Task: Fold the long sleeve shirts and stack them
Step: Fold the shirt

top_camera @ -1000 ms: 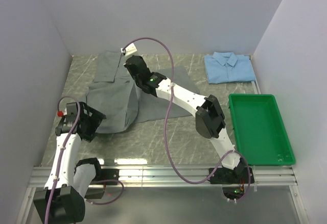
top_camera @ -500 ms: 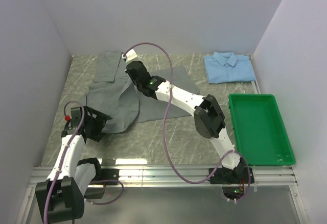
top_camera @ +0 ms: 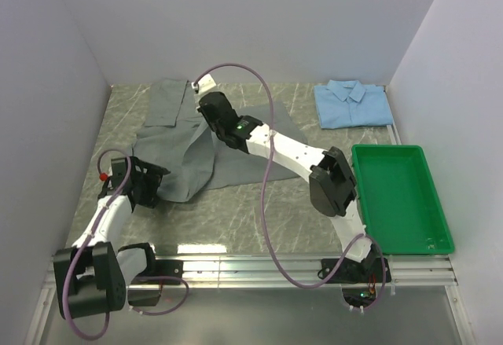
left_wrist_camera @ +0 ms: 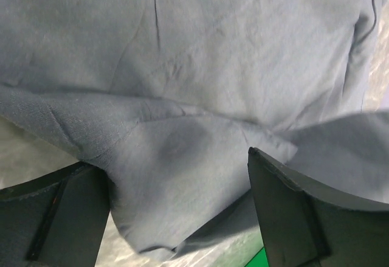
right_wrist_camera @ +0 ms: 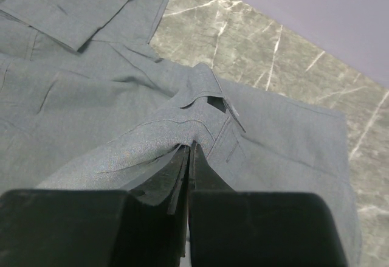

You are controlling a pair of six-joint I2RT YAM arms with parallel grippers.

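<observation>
The grey-veined stone-pattern bench (top_camera: 251, 211) carries everything. Largest on it is the plain grey collared cloth shirt (top_camera: 177, 168), lying at the far left. Part of it is doubled over itself, and it is not yet a tidy fold. Along the right edge sits the green rectangular plastic tray (top_camera: 401, 203). The light blue collared cloth shirt (top_camera: 354, 103) lies folded in the far right corner, well apart from the grey one, so stacking is not yet done.

The right claw (right_wrist_camera: 189, 148) is clamped tight on a raised ridge of the grey cloth, just beside a small stitched flap. The left claw (left_wrist_camera: 176, 163) has its jaws wide, and the shirt's lower edge droops between them unpinched.

The risks, as I judge them:
- With only one spot held, a pull by the right claw would likely drag the shirt askew and spill the doubled part.
- If the left claw shuts on bunched cloth, it may catch two layers and set a crooked crease.
</observation>
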